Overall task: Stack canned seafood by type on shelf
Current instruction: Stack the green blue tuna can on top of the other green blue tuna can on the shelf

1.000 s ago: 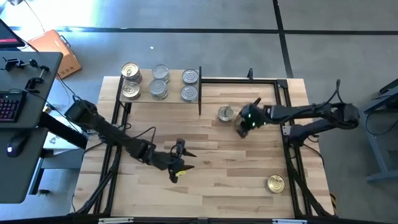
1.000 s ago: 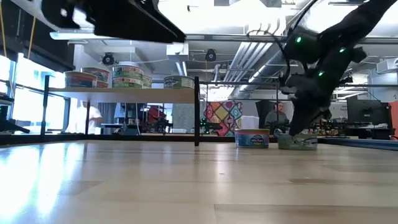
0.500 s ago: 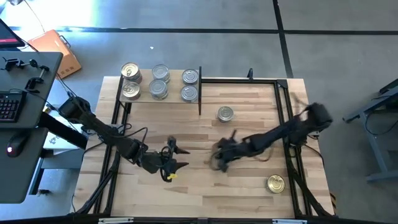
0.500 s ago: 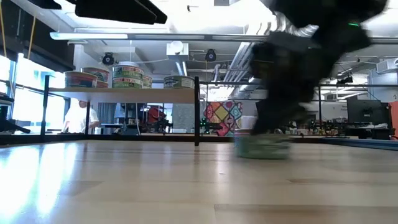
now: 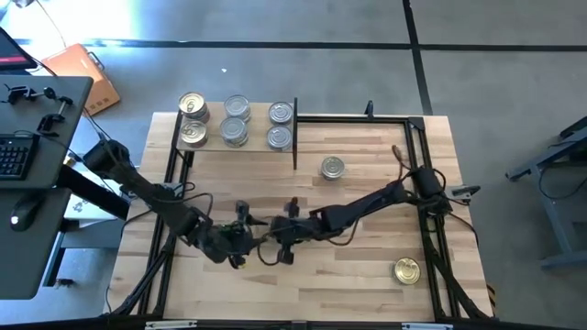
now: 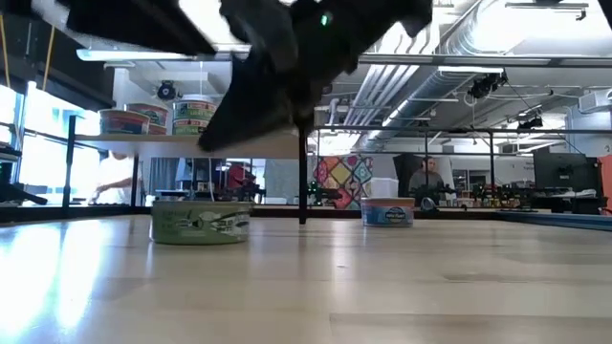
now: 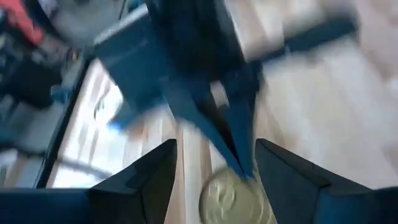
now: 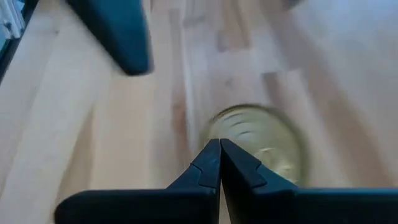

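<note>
Six tins (image 5: pixel 235 124) are seen on the shelf (image 5: pixel 212 137), which stands at the far left corner of the counter (image 5: pixel 367 275): two gold-topped ones at its left end, four silver-topped ones to their right. In the low view the shelf tins (image 6: pixel 196 116) appear as low stacks on the shelf board (image 6: pixel 186 144).

A silver-topped tin (image 5: pixel 332 168) with a blue label is left on the counter just beside the shelf's right upright, and it shows in the low view as well (image 6: pixel 387 211). A gold-topped tin (image 5: pixel 407 270) lies near the right front corner of the counter.

Near the middle of the counter, toward the front edge, the two arms are brought close together. The left hand (image 5: pixel 240 240) is held with its fingers (image 7: pixel 155 180) spread, and a gold-topped tin (image 7: pixel 236 200) is seen between them on the counter; no pinch on it can be made out. The right hand (image 5: pixel 286 247) is reached across from the right edge, its fingers (image 8: pixel 208 165) pressed together with nothing between them, their tips just over the same tin (image 8: pixel 258 144). In the low view this green-labelled tin (image 6: pixel 200 223) is seen resting on the counter beneath the dark arms.
</note>
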`<action>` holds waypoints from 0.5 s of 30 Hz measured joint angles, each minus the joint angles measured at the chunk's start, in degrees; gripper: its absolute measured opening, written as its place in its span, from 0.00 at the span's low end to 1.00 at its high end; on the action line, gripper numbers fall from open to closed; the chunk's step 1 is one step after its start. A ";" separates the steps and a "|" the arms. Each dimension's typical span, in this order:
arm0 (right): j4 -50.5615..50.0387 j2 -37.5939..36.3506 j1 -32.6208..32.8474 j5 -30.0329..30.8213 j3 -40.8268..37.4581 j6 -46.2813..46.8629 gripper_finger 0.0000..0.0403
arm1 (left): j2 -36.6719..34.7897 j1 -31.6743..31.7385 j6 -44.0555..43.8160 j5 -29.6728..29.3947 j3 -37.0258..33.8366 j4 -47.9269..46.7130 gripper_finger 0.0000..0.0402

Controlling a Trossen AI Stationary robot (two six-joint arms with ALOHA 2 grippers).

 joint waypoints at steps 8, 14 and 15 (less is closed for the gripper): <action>-7.51 -1.65 -1.30 0.61 -0.81 -12.97 0.17 | -2.02 -1.60 -17.04 2.71 -3.47 -9.62 0.52; -11.32 -0.38 -4.30 6.01 -0.86 -14.44 0.40 | -0.66 -0.90 -23.26 11.53 -10.98 -1.92 0.52; -11.82 -0.40 -4.88 8.00 -0.86 -13.84 0.42 | -0.18 -0.39 -23.66 11.46 -12.06 -0.63 0.52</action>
